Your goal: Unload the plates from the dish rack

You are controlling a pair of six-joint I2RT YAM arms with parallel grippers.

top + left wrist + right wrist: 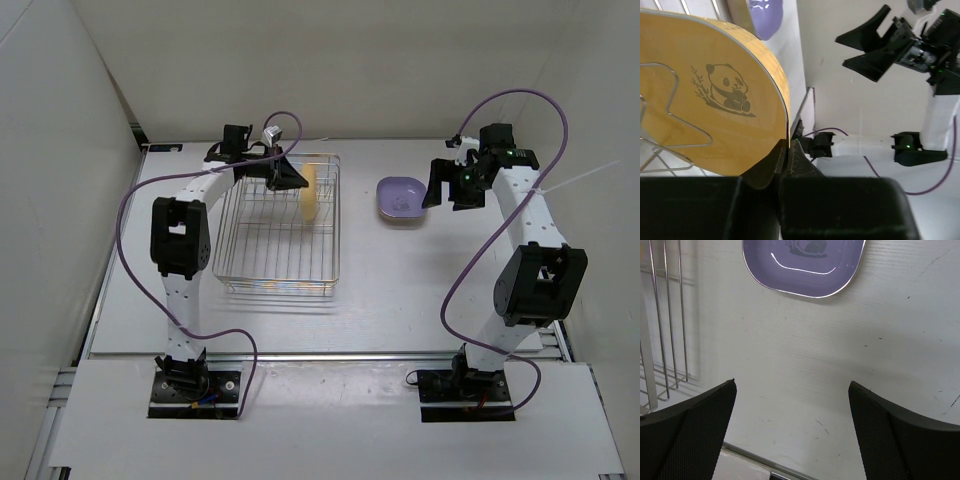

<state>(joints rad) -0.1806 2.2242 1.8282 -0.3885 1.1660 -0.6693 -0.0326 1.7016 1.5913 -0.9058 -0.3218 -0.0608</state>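
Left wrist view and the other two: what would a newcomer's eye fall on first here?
The yellow plate with a panda drawing fills the left wrist view; it stands on edge in the dish rack, and the left claw is shut on its rim. To the right of the rack, a purple plate lies flat on the table, with the right claw open beside it.

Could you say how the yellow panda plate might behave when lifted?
The yellow rounded-square plate looks thin, probably light and stiff. Its glossy face seems slippery; pinched at the rim by the left fingers, it may pivot.
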